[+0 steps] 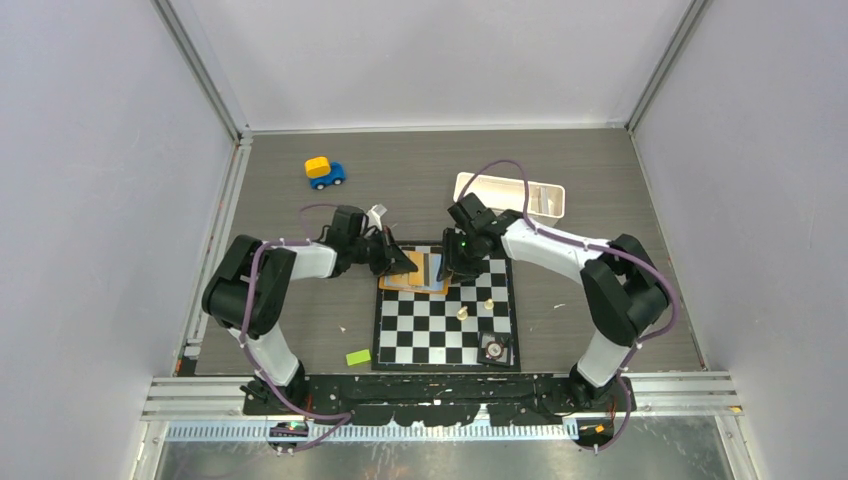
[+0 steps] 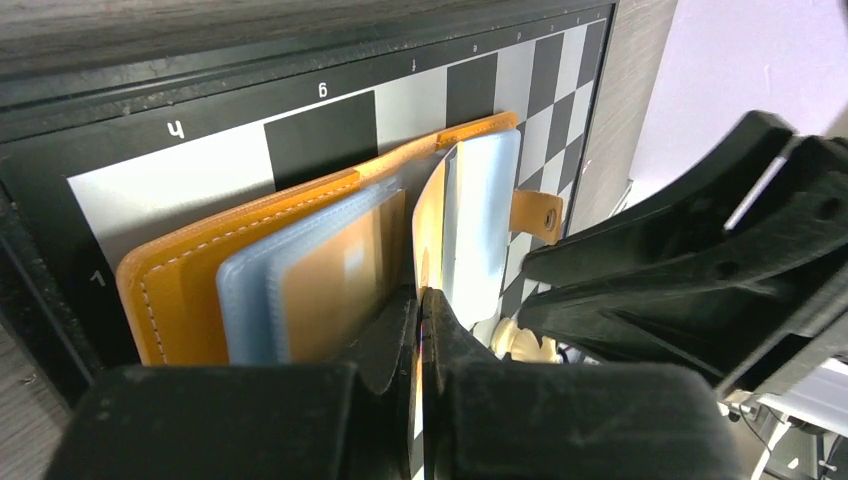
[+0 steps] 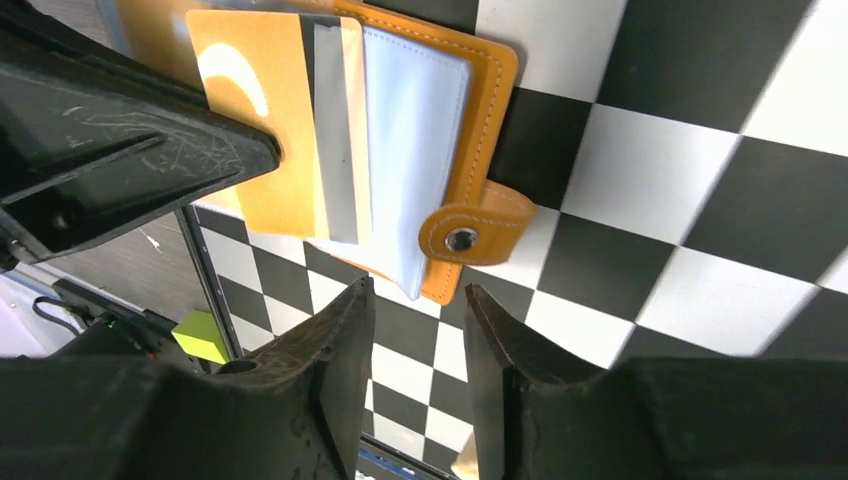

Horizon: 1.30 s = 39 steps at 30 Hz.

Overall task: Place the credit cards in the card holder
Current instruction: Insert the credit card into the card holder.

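Note:
The orange card holder (image 1: 412,280) lies open on the chessboard's far left corner, its snap tab (image 3: 462,238) pointing toward my right gripper. A cream-tan card (image 2: 335,275) sits in a clear sleeve. My left gripper (image 2: 422,295) is shut on a thin tan leaf with a grey stripe (image 3: 270,130), lifted off the holder; card or sleeve page, I cannot tell. Beside it lies a pale blue sheet (image 2: 485,215). My right gripper (image 3: 417,295) hangs open just off the holder's snap side, holding nothing.
The chessboard (image 1: 440,335) carries two small pale pieces (image 1: 463,312) and a dark object (image 1: 494,348) near its front right. A white tray (image 1: 510,193) stands behind the right arm. A blue and yellow toy car (image 1: 324,172) is at back left. A green block (image 1: 358,356) lies left of the board.

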Available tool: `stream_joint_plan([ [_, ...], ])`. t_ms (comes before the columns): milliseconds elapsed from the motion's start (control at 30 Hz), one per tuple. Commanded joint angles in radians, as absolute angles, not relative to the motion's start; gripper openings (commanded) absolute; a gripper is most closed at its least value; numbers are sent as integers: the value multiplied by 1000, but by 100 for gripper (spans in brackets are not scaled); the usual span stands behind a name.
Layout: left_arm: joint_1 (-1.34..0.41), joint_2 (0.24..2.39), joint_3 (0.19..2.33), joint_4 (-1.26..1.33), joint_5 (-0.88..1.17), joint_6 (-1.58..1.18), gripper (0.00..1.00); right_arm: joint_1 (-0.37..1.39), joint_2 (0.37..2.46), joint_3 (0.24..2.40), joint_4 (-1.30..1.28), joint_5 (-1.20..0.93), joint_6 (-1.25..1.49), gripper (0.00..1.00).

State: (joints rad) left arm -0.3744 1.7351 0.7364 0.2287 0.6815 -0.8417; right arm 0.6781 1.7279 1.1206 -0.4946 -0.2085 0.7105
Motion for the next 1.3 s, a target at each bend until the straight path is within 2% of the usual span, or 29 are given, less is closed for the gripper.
stream_joint_plan([
  [0, -387, 1725, 747, 99, 579, -759, 0, 682, 1628, 1184, -584, -83, 642, 46],
  [167, -387, 1727, 755, 91, 594, -755, 0, 682, 1658, 1205, -608, -47, 606, 53],
  [433, -387, 1720, 753, 71, 602, -755, 0, 682, 1729, 1227, -581, -16, 597, 57],
  [567, -387, 1711, 752, 59, 606, -756, 0, 682, 1756, 1228, -575, -3, 595, 51],
  [633, -387, 1708, 753, 52, 606, -756, 0, 683, 1760, 1224, -572, 25, 594, 45],
  [767, -387, 1704, 751, 43, 618, -759, 0, 682, 1769, 1225, -572, 61, 594, 24],
  [833, -387, 1703, 747, 46, 622, -761, 0, 683, 1776, 1230, -577, 64, 596, 17],
  [1167, -406, 1753, 754, 115, 658, -793, 0, 682, 1789, 1226, -561, 53, 613, 1],
  [1267, -423, 1765, 761, 128, 652, -803, 0, 683, 1787, 1221, -550, 50, 621, 1],
])
